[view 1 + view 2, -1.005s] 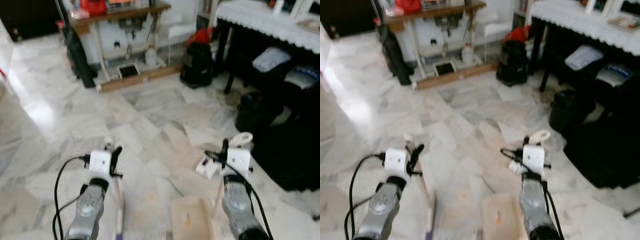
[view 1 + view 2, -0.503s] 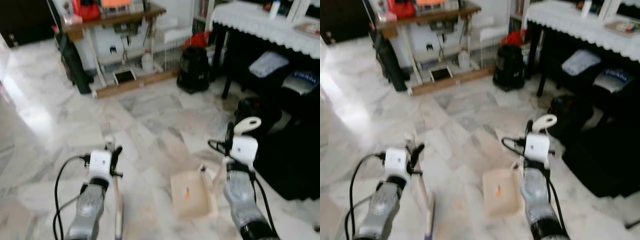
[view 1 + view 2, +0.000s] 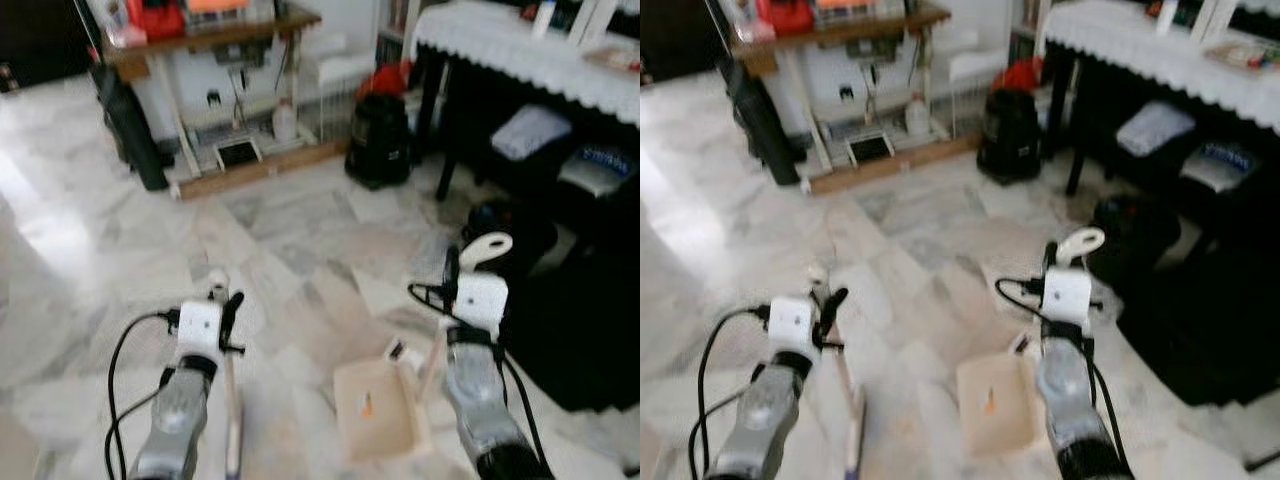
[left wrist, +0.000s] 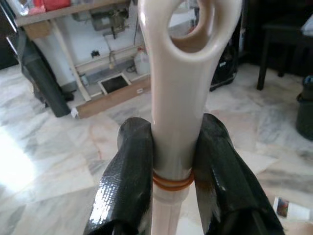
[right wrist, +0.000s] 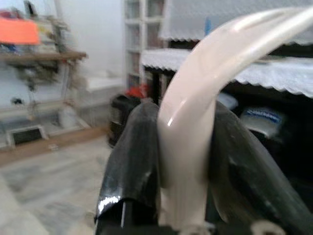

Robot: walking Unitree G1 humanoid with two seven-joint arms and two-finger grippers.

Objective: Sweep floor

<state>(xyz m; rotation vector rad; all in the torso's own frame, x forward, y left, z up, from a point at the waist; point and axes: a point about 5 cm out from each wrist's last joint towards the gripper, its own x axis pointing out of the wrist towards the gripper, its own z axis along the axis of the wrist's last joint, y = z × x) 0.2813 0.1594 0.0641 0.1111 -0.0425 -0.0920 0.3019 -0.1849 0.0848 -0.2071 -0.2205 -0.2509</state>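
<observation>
My left gripper (image 3: pixel 222 300) is shut on the cream broom handle (image 4: pixel 182 88), whose looped end sticks up past the fingers; the stick (image 3: pixel 232 410) runs down toward the floor by my left arm. My right gripper (image 3: pixel 458 270) is shut on the curved cream handle of the dustpan (image 5: pixel 195 122). The beige dustpan (image 3: pixel 375 410) rests on the marble floor (image 3: pixel 300 230) just left of my right arm, with a small orange bit in its tray. A small white scrap (image 3: pixel 395 350) lies at the pan's far edge.
A wooden table (image 3: pixel 215 30) with clutter underneath stands at the back. A dark upright bag (image 3: pixel 128 125) leans by its left leg. A black vacuum cleaner sits mid-back. On the right are a black table with a white lace cloth (image 3: pixel 520 50), cushions and dark bags (image 3: pixel 500 225).
The view has shifted slightly as I move. The dustpan now lies a bit farther from me on the floor. Both grippers keep their grip.
</observation>
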